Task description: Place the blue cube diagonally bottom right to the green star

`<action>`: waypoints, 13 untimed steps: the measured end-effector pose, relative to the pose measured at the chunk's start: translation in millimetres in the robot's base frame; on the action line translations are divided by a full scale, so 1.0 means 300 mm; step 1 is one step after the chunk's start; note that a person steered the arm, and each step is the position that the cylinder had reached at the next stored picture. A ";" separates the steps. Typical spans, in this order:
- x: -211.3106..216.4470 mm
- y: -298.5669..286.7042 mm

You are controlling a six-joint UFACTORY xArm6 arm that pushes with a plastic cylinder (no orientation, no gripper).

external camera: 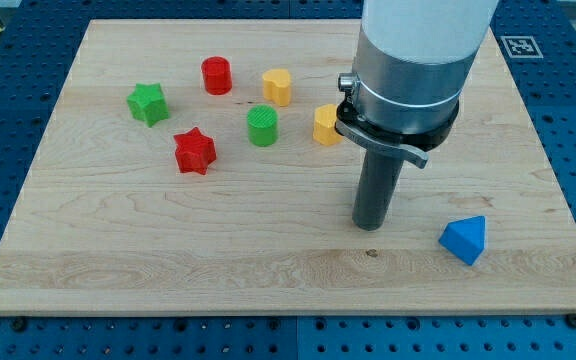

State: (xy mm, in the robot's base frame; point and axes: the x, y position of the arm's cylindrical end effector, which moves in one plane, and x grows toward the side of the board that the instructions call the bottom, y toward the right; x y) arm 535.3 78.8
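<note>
The blue triangular block lies at the view's lower right of the wooden board. The green star (148, 103) sits at the upper left. My tip (369, 224) rests on the board to the left of the blue triangular block, with a clear gap between them, and far to the right of the green star. The arm's grey and white body rises above the tip.
A red star (195, 151), a red cylinder (217, 76), a green cylinder (262, 126) and a yellow block (277, 87) lie between the green star and my arm. Another yellow block (326, 126) sits partly behind the arm. The board (118, 260) is ringed by a blue perforated table.
</note>
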 end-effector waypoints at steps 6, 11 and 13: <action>-0.089 0.113; -0.122 0.109; -0.159 0.101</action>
State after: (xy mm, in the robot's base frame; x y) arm 487.6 109.1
